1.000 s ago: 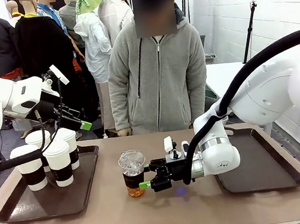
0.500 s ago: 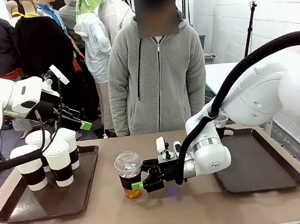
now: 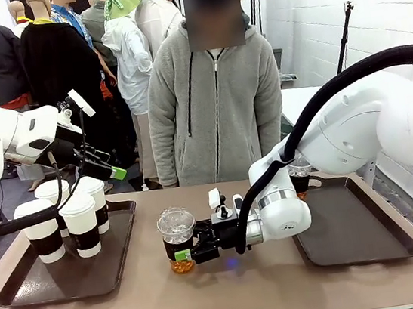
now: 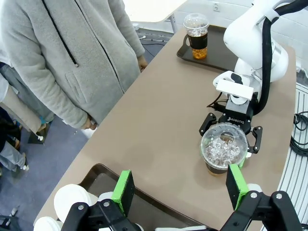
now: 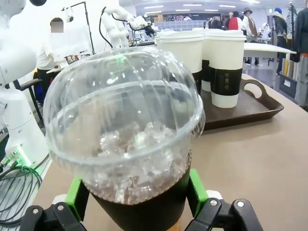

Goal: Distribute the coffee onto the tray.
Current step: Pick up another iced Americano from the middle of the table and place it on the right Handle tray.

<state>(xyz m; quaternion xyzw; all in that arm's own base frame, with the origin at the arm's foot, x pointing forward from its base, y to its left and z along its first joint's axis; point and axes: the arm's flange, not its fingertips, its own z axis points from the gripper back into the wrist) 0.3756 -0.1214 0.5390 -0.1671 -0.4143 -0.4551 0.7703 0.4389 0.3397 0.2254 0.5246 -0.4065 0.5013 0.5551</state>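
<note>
The right end effector (image 3: pixel 183 255) is open around a clear dome-lidded cup (image 3: pixel 178 238), its green pads (image 5: pixel 196 191) near the black sleeve on either side. The cup stands upright on the tabletop (image 3: pixel 233 296), just beside the left tray (image 3: pixel 119 246) on its right. The left end effector (image 4: pixel 180 190) is held wide open and empty, raised above the left tray.

Compared with a second ago, the cup and the right end effector have been shifted nearer the left tray — the left arm has stayed where it was.

Ice is seen under the dome, and amber liquid below the sleeve. Four white paper cups (image 3: pixel 80 223) with white lids and black sleeves are grouped on the far part of the left tray. A second clear cup (image 4: pixel 197 35) with amber liquid stands on the right tray (image 3: pixel 370 239) — well apart from the left tray.
</note>
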